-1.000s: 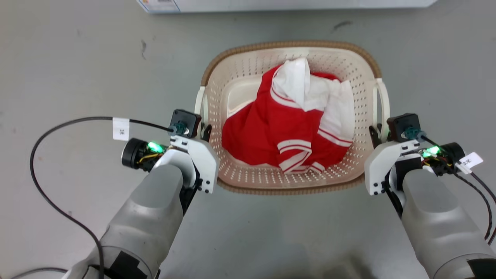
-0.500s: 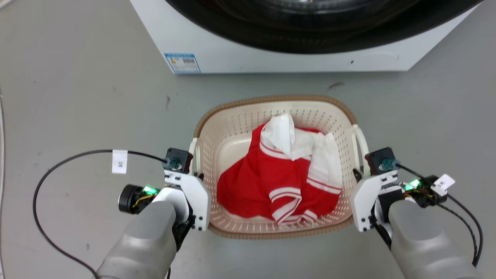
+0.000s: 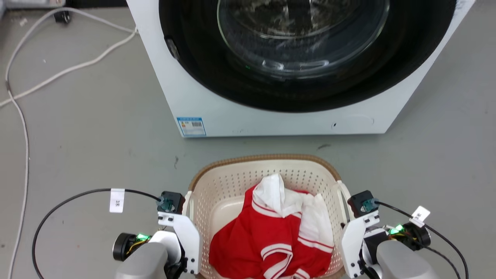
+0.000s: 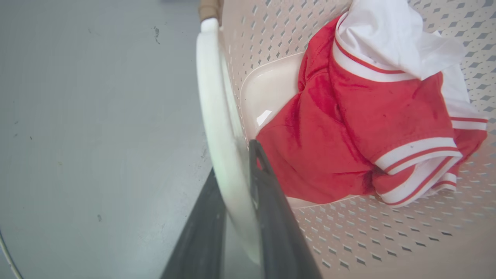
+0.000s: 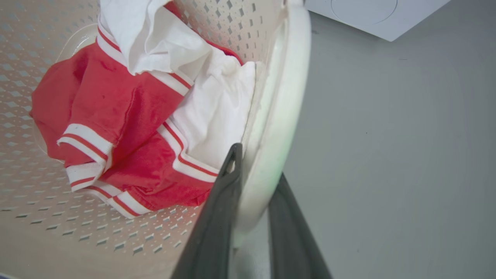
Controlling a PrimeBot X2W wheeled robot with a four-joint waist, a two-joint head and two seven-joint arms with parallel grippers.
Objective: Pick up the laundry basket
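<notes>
The laundry basket (image 3: 263, 158), cream perforated plastic with a brown woven rim, sits low in the head view with a red and white garment (image 3: 271, 240) inside. My left gripper (image 3: 186, 226) is at its left side. In the left wrist view the left gripper (image 4: 234, 162) is shut on the white loop handle (image 4: 215, 89), one dark finger on each side. My right gripper (image 3: 347, 228) is at the right side. The right wrist view shows the right gripper (image 5: 257, 162) shut the same way on the other handle (image 5: 286, 89).
A white front-loading washing machine (image 3: 271, 120) with a dark round door stands just beyond the basket. A pale cable (image 3: 23, 116) runs over the grey floor (image 3: 85, 147) at the left. My own black cables loop out beside both wrists.
The head view has swung upward, so the washing machine has come into the picture and the basket sits lower in it. Both grippers keep their hold on the handles.
</notes>
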